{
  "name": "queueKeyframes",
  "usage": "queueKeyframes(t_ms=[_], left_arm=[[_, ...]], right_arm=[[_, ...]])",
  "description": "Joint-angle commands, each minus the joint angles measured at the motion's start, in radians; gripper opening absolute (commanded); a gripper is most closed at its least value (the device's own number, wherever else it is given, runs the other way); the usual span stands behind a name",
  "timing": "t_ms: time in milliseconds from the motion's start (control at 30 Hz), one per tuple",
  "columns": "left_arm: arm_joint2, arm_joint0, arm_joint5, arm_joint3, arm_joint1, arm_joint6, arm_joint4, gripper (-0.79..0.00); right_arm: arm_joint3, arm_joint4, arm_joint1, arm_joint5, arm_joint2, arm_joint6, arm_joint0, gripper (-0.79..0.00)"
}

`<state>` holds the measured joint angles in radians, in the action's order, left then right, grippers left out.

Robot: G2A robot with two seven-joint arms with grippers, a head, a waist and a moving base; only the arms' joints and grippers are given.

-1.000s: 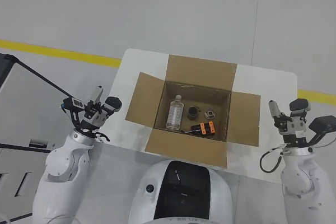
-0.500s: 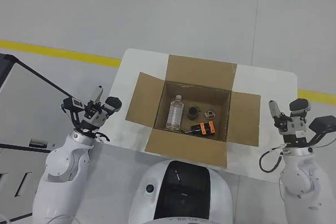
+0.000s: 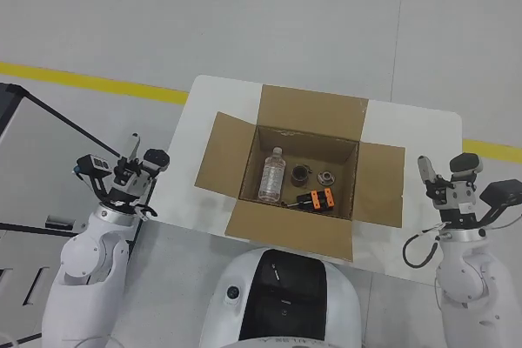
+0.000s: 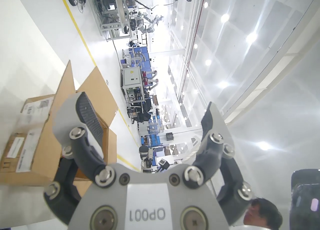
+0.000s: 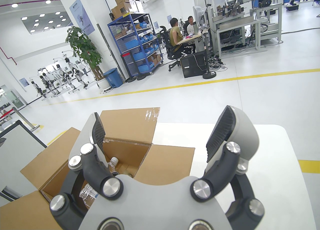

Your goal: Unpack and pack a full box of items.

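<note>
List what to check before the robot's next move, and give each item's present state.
1. The box is open, with all four flaps folded out: ok.
2. The bottle lies flat on the box floor with nothing on top of it: ok.
3. The left gripper has its jaws open and nothing between them: ok.
4. The right gripper has its jaws open and nothing between them: ok.
5. Both grippers are outside the box, one off each side: ok.
6. The orange and black part is free of the dark ring near it: ok.
</note>
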<state>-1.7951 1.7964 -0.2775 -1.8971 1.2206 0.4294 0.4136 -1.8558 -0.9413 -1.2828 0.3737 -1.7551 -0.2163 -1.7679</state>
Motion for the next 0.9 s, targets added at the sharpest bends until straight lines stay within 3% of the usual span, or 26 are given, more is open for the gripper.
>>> queueKeyframes(t_ms=[0,100,467,600,867], left_arm=[[0.002,0.005,-0.028,0.043,0.0,0.002,-0.045,0.0],[0.029,-0.002,-0.026,0.08,0.001,-0.011,-0.101,0.0],[0.029,-0.002,-0.026,0.08,0.001,-0.011,-0.101,0.0],[0.034,-0.021,-0.021,0.126,0.0,-0.015,-0.116,0.0],[0.161,-0.057,-0.084,0.232,0.011,-0.036,-0.22,0.0]], right_arm=[[0.0,0.0,0.0,0.0,0.0,0.0,0.0,0.0],[0.0,0.0,0.0,0.0,0.0,0.0,0.0,0.0],[0.0,0.0,0.0,0.0,0.0,0.0,0.0,0.0],[0.0,0.0,0.0,0.0,0.0,0.0,0.0,0.0],[0.0,0.0,0.0,0.0,0.0,0.0,0.0,0.0]])
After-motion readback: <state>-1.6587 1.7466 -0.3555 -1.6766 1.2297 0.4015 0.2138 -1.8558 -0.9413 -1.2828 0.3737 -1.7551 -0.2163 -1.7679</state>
